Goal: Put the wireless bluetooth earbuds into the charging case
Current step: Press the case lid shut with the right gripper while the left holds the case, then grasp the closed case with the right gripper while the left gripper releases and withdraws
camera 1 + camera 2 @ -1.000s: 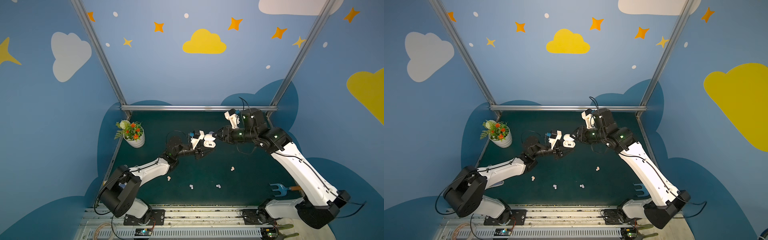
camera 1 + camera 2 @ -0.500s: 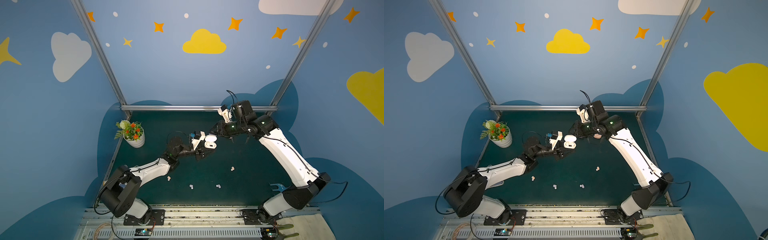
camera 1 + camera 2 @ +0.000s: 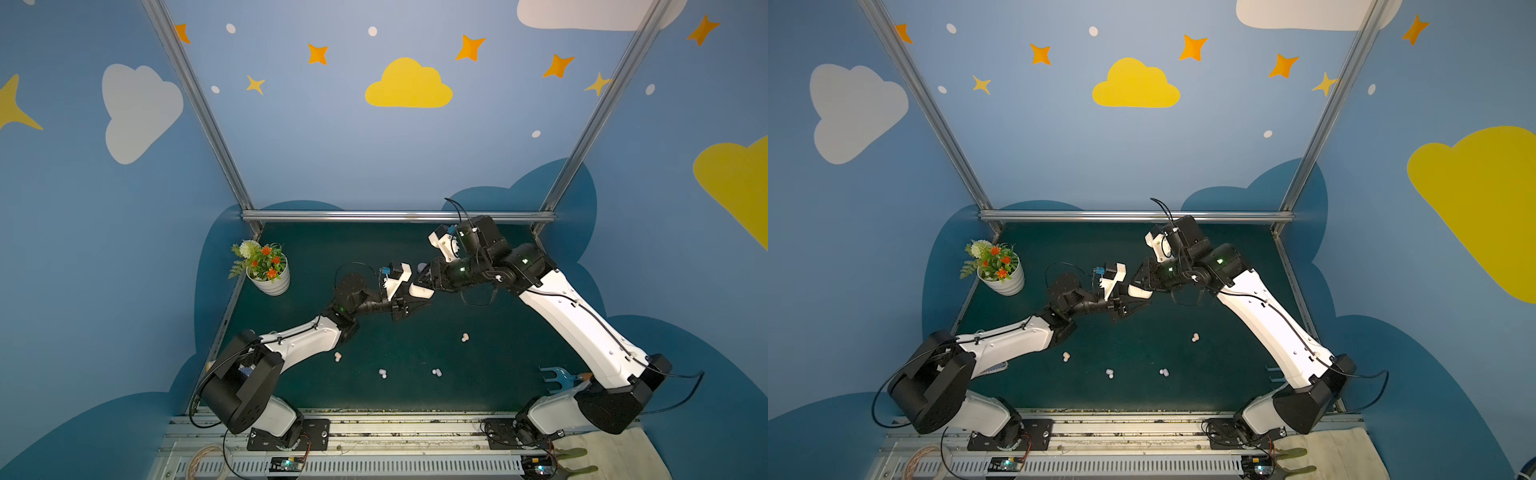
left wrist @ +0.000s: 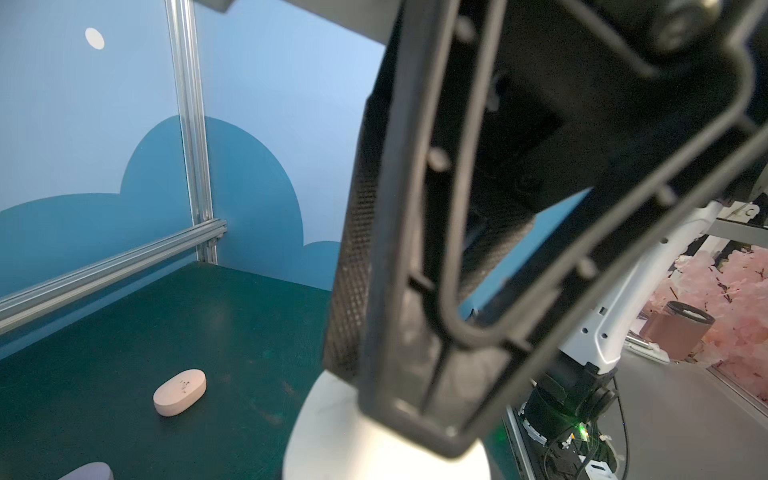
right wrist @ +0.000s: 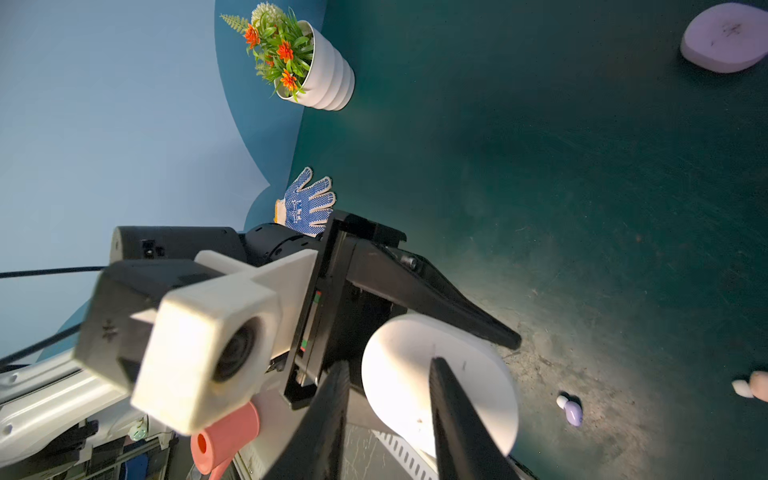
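A white, rounded charging case [image 5: 395, 399] is held clear of the green table [image 3: 478, 395]. In both top views it is seen to the right of the flower pot [image 3: 268, 276] and about level with it. It is clamped by the left gripper [image 3: 417, 300], whose arm is stretched low from its base with the wrist nearly level. The right arm is raised, bent at the elbow and turned back toward the pot. The right gripper [image 5: 390, 363] is set narrowly apart astride the case's edge; whether it presses cannot be told. Four tiny earbuds [image 3: 464, 337] are seen lying loose, right of the pot and farther forward. A pink case [image 4: 179, 392] is shown flat on the table only in the left wrist view. A lavender earbud [image 5: 573, 409] and a dotted glove [image 5: 307, 203] are shown clearly in the right wrist view.
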Robot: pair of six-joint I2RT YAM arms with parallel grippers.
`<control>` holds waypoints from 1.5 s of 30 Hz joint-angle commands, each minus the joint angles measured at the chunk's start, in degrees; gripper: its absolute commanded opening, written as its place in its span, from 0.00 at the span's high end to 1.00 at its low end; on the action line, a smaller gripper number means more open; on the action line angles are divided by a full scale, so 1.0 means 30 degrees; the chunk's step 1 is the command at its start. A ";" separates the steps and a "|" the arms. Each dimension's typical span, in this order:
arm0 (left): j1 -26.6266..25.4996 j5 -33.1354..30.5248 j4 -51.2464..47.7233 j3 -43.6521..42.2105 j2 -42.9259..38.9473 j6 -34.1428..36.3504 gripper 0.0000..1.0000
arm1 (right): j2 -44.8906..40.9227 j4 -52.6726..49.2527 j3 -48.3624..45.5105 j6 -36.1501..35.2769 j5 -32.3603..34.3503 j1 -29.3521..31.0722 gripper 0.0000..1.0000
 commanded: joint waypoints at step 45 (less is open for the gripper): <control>-0.1023 -0.0637 -0.5266 0.0944 -0.0869 0.4691 0.72 | 0.0869 -0.0592 -0.2666 0.1943 -0.1424 -0.0364 0.24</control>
